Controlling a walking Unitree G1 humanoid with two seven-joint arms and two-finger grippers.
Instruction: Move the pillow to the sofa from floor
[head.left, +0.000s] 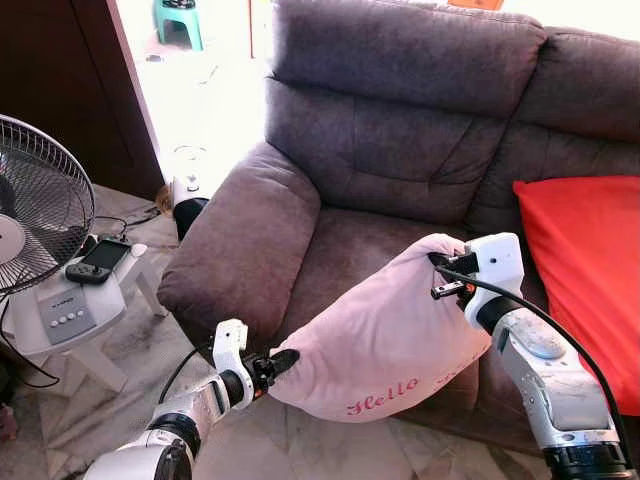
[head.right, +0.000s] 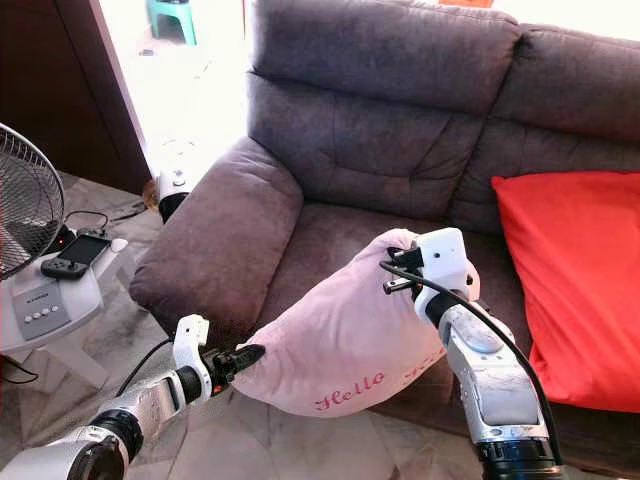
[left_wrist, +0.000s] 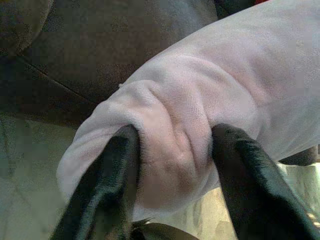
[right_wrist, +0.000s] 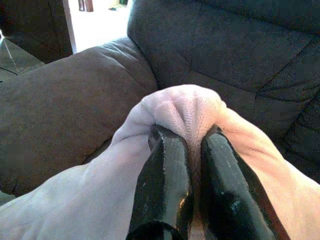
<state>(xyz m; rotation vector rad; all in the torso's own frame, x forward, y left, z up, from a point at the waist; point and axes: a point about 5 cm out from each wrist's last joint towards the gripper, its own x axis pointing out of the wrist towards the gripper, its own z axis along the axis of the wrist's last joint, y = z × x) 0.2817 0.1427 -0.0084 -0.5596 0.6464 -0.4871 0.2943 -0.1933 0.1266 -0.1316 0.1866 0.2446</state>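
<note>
A: Left end effector (head.left: 284, 358), item one: clenched on the lower left corner of the pink pillow (head.left: 385, 340). Its two black fingers (left_wrist: 107, 185) pinch a fold of the soft fabric between them.

B: Right end effector (right_wrist: 190, 145)?

A: Item two: clenched on the opposite, upper corner of the same pillow, fabric bunched tight between both fingers (right_wrist: 165, 185).

B: Pillow's position?

A: Held in the air between the two arms, tilted, its upper end over the front of the seat of the sofa (head.left: 400, 150), its lower end hanging out past the seat edge above the floor (head.left: 300, 440). Red stitched lettering along the lower face reads "Hello".

B: Sofa details?

A: Dark grey-brown, padded. Wide left armrest just beside the pillow's lower end. A red cushion (head.left: 585, 270) lies on the right-hand seat, well apart from the pillow.

B: Other entries?

A: To the robot's left, a standing fan (head.left: 35, 205); near it a small white counter (head.left: 75, 310) carrying a dark handheld device (head.left: 100, 258). A green stool (head.left: 180, 20) stands far back in the bright doorway. Flooring is marbled tile.
</note>
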